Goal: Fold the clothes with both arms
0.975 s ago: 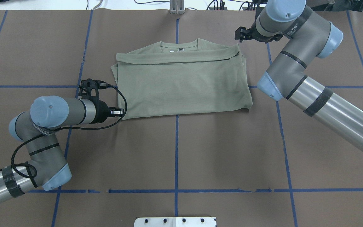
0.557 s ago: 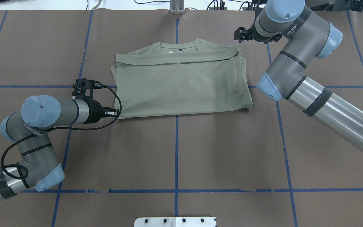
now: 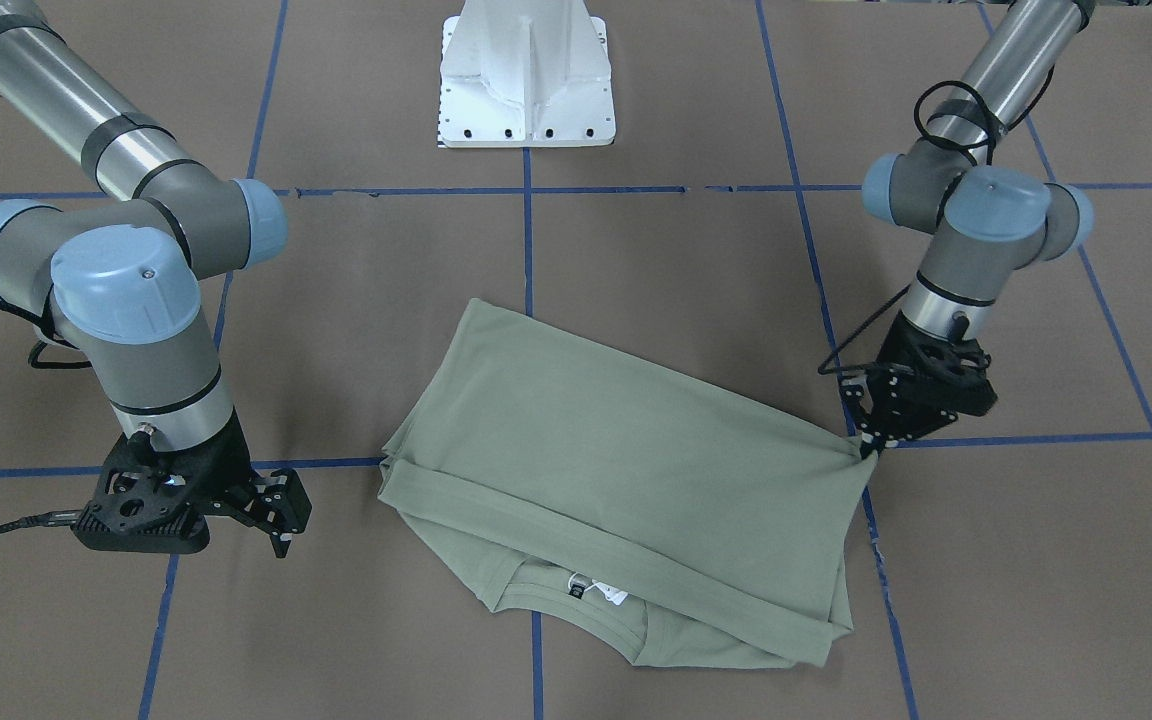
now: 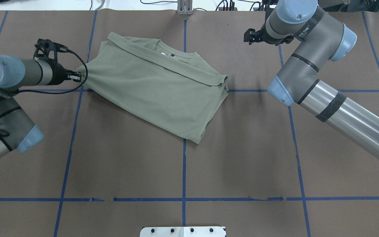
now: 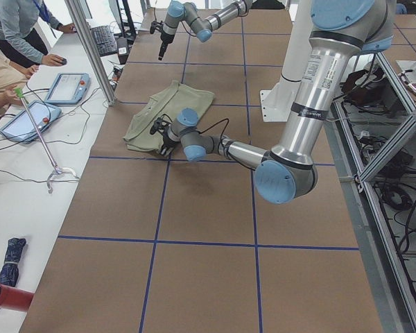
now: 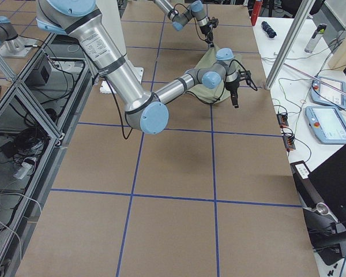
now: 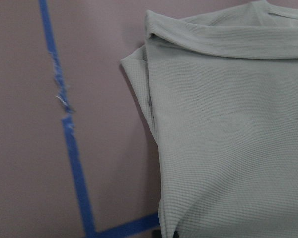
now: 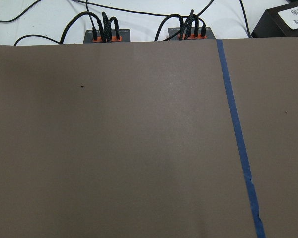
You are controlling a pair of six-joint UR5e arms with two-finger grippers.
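One sage-green shirt (image 4: 156, 85) lies folded into a rough rectangle on the brown worktop (image 4: 242, 148). It is turned askew, so in the overhead view its long edges run from 10 o'clock down to 4 o'clock. It sits toward 11 o'clock of the worktop's middle. Its round neck faces 12 o'clock, partly under a folded-over band of cloth, with the white neck tag (image 4: 166, 54) showing.

At the shirt's 9 o'clock corner the left gripper (image 4: 78, 76) is clamped on the cloth, which is drawn out to a point there. The left wrist view shows the stacked layers just ahead of it.

The right gripper (image 4: 248, 36) hangs at 2 o'clock of the shirt, well apart from it, its fingers spread and holding nothing. Its wrist camera sees bare paper and a blue tape line (image 8: 238, 144), with cables and black boxes beyond. The white pedestal (image 4: 183, 231) stands at 6 o'clock.
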